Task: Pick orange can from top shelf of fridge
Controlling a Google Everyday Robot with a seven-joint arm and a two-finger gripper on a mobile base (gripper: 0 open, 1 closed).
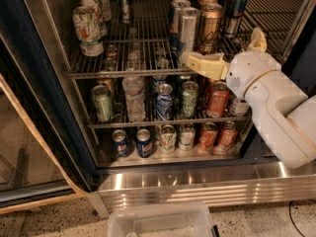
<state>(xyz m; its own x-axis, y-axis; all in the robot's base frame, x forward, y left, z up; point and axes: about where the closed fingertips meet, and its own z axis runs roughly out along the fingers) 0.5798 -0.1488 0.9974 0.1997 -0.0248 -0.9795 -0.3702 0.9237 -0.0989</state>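
The orange can (210, 25), tall, slim and copper-coloured, stands on the top shelf (123, 73) of the fridge (30, 83), between a tall silver can (188, 29) and a silver-and-blue can (235, 6). My gripper (221, 45) is at the shelf's front edge, right in front of the orange can's base. It is open: one cream finger (203, 64) reaches left along the front rail, the other finger (257, 38) sticks up to the right. It holds nothing.
Tall green-and-white cans (88, 26) stand at the shelf's left. The middle rack holds cans and a water bottle (134, 95); the bottom rack holds short cans (144, 142). Below are the steel base panel (197, 181) and a clear bin (163, 221). The glass door (19, 157) stands open at left.
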